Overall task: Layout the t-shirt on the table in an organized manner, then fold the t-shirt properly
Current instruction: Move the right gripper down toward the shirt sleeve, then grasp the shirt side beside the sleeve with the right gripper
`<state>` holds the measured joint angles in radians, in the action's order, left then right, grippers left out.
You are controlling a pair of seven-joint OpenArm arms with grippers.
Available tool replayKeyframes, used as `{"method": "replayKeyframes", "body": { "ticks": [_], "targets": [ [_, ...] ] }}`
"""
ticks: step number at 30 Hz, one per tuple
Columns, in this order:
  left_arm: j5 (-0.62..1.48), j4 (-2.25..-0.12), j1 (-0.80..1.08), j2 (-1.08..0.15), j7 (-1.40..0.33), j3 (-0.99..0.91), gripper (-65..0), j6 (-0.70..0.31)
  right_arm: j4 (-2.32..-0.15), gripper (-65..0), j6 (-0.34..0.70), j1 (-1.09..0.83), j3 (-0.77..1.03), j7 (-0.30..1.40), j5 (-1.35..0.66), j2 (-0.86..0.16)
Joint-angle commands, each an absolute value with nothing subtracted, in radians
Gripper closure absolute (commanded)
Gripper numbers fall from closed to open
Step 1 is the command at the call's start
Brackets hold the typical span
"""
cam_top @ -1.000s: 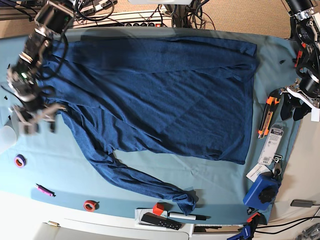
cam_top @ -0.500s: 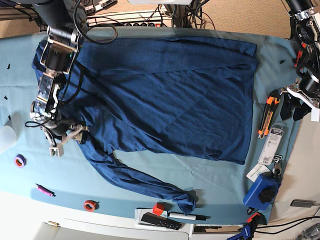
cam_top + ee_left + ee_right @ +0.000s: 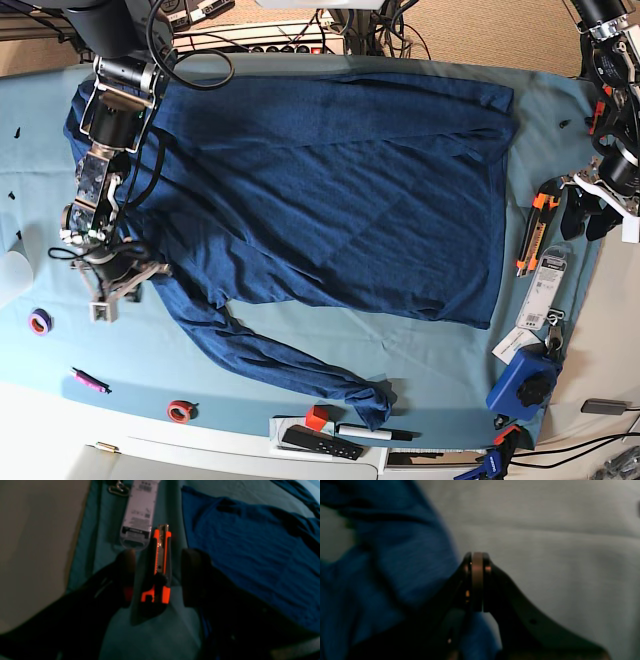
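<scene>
I see the desk (image 3: pixel 300 345) carrying the t-shirt (image 3: pixel 330 190), spread flat across most of it, one sleeve trailing toward the near edge. My right gripper (image 3: pixel 112 290) has its jaws pressed together at the shirt's edge, apparently pinching nothing; my left gripper (image 3: pixel 157 577) hangs with jaws spread above an orange utility knife (image 3: pixel 158 567), beside the shirt.

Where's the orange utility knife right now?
Base view, right side: the orange utility knife lies on the table between the t-shirt and the open left gripper.

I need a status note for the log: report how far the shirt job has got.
Done: the t-shirt lies mostly spread on the table. In hand: the right gripper is shut at the shirt's edge near the shoulder; whether it pinches cloth is unclear. The left gripper hangs open over a box cutter. Left: one sleeve trails out; no fold made.
</scene>
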<state>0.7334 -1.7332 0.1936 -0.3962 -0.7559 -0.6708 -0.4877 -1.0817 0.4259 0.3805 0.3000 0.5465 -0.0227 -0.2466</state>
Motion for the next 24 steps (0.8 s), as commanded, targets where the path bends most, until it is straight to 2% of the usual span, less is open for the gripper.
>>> {"method": "replayKeyframes", "body": {
  "ticks": [1,9,14,17,18,24],
  "targets": [
    [0.751,-1.747,0.186,-0.415,-0.736,-0.678,-29.8,-0.491,-1.099,0.0,0.414,0.425,0.302,0.509,-0.021,-0.261],
    [0.751,-1.747,0.186,-0.415,-0.736,-0.678,-29.8,-0.491,-1.098,0.0,0.407,0.519,0.302,0.488,-0.022,-0.263],
    [0.744,-1.747,0.186,-0.415,-0.736,-0.678,-29.8,-0.491,-1.098,-0.6,0.437,0.529,0.302,0.633,-0.048,-0.264],
    [0.739,-1.747,0.186,-0.415,-0.736,-0.678,-29.8,-0.491,-1.098,-30.6,0.479,0.514,0.303,0.761,-0.131,-0.267],
    [0.739,-1.747,0.186,-0.414,-0.736,-0.678,-29.8,-0.491,-1.098,-36.8,0.478,0.503,0.303,0.786,-0.162,-0.268],
    [0.739,-1.747,0.186,-0.413,-0.736,-0.678,-29.8,-0.491,-1.098,-38.2,0.472,0.398,0.303,0.8,-0.253,-0.274]
  ]
}}
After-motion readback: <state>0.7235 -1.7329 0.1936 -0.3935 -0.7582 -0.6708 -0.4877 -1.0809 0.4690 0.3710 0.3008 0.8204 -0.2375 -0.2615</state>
